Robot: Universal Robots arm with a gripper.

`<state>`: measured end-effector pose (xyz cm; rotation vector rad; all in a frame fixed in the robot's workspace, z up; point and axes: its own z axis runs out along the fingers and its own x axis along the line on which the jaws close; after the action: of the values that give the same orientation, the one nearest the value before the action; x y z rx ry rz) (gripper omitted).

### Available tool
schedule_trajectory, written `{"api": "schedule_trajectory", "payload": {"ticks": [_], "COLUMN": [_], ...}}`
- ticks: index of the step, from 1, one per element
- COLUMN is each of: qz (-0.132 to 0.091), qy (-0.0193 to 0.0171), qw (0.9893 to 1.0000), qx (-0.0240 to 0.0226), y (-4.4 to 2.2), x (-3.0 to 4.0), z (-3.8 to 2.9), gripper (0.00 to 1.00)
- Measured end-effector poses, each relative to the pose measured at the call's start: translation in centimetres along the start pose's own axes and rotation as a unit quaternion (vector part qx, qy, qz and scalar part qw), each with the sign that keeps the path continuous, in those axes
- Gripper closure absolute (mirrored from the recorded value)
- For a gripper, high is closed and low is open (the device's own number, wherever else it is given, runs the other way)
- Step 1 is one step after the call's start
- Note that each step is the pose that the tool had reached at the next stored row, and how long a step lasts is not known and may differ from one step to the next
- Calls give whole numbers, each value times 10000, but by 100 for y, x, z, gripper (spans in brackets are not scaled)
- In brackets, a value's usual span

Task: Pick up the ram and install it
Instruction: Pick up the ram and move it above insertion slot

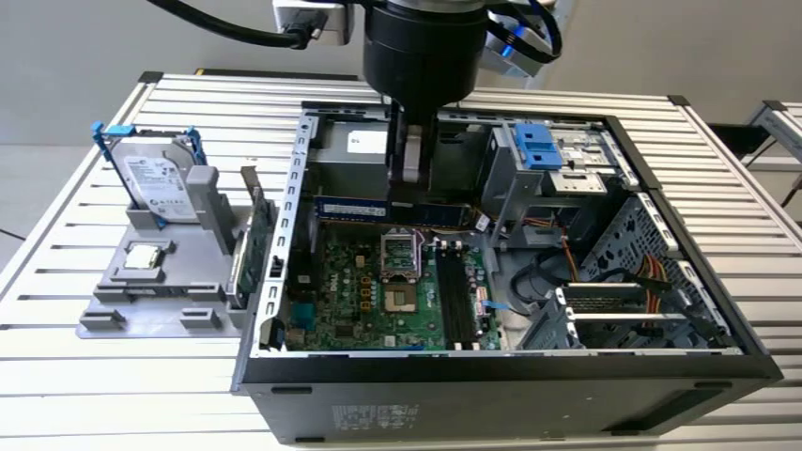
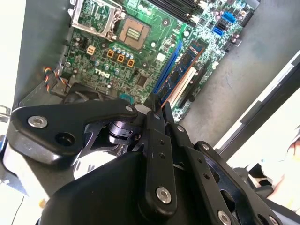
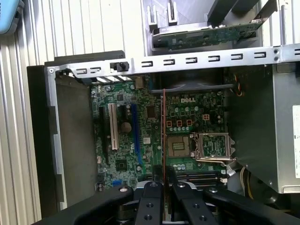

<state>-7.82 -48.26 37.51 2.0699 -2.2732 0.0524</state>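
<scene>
The ram (image 1: 357, 208), a long dark blue-green stick, hangs level above the motherboard (image 1: 363, 301) at the back of the open computer case (image 1: 501, 395). My gripper (image 1: 408, 193) comes straight down from above and is shut on the stick's middle. In the first wrist view the ram (image 3: 163, 131) shows edge-on as a thin line running out from between the fingertips of the gripper (image 3: 163, 177). In the second wrist view the ram (image 2: 190, 58) reaches out from the gripper (image 2: 158, 104) over the board. The black memory slots (image 1: 454, 296) lie beside the bare processor socket (image 1: 398, 272).
A silver hard drive (image 1: 161, 183) stands in a grey holder (image 1: 150, 282) on the slatted table (image 1: 75, 376) at the exterior view's left. A green expansion card (image 1: 257, 244) stands against the case's outer wall. Inside the case are a power supply (image 1: 357, 150), a drive cage (image 1: 536, 146) and loose cables (image 1: 589, 272).
</scene>
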Motion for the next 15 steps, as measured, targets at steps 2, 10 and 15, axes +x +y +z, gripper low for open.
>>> {"api": "schedule_trajectory", "payload": {"ticks": [2, 10, 15], "qz": [0, 0, 0], "qy": [0, 0, 0], "qw": [10000, 10000, 10000], "qx": [0, 0, 0], "y": [-19, -113, -172], "x": [-2, -10, -16], "z": [0, -3, -5], "gripper": [100, 100, 100]}}
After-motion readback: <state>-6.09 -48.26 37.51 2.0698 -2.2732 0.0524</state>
